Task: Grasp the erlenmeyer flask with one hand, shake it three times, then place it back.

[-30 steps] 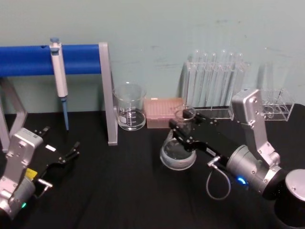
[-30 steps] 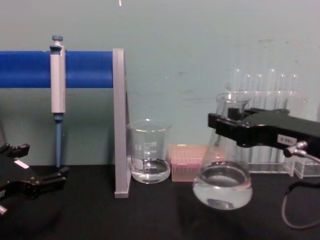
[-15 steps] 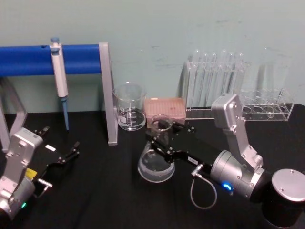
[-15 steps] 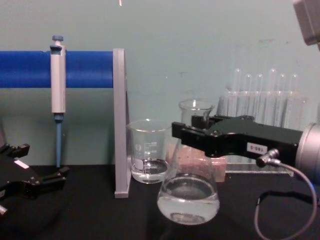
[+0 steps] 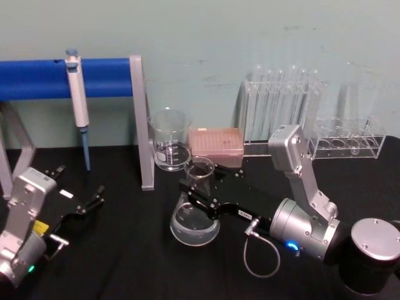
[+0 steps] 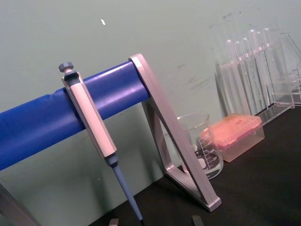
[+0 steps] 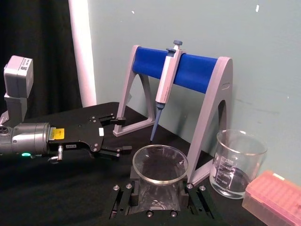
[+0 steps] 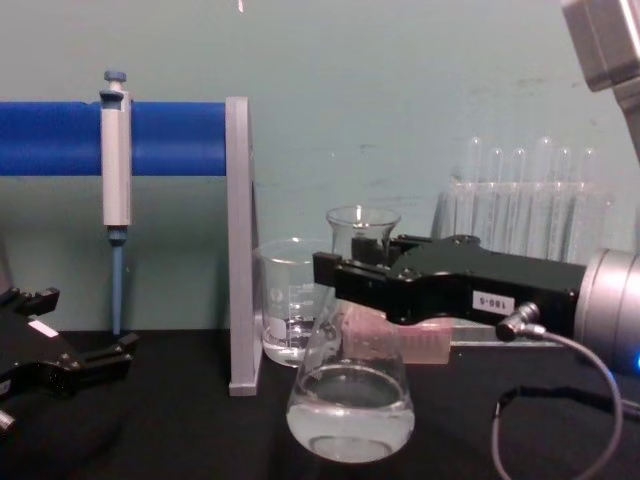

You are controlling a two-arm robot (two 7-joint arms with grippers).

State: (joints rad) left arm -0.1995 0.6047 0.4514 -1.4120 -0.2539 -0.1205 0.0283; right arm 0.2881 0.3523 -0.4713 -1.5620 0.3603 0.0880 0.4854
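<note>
The erlenmeyer flask (image 5: 195, 217) is clear glass with a little liquid in its wide base (image 8: 350, 412). It leans slightly, low over the black table, in front of the beaker. My right gripper (image 5: 200, 189) is shut on its neck just under the flared rim (image 7: 160, 165), and the black jaws with a small white label clamp it from both sides (image 8: 352, 280). Whether the base touches the table I cannot tell. My left gripper (image 5: 89, 201) rests open at the table's left, far from the flask, also seen as the left gripper (image 7: 120, 135) and the left gripper (image 8: 82, 328).
A glass beaker (image 5: 169, 147) and a pink tip box (image 5: 215, 142) stand just behind the flask. A test tube rack (image 5: 281, 106) and a low clear rack (image 5: 347, 140) line the back right. A pipette (image 5: 78, 94) hangs on the blue-barred stand (image 5: 140, 125) at the left.
My right gripper has carried the flask to the left, from in front of the test tubes to in front of the beaker. The left arm has not moved.
</note>
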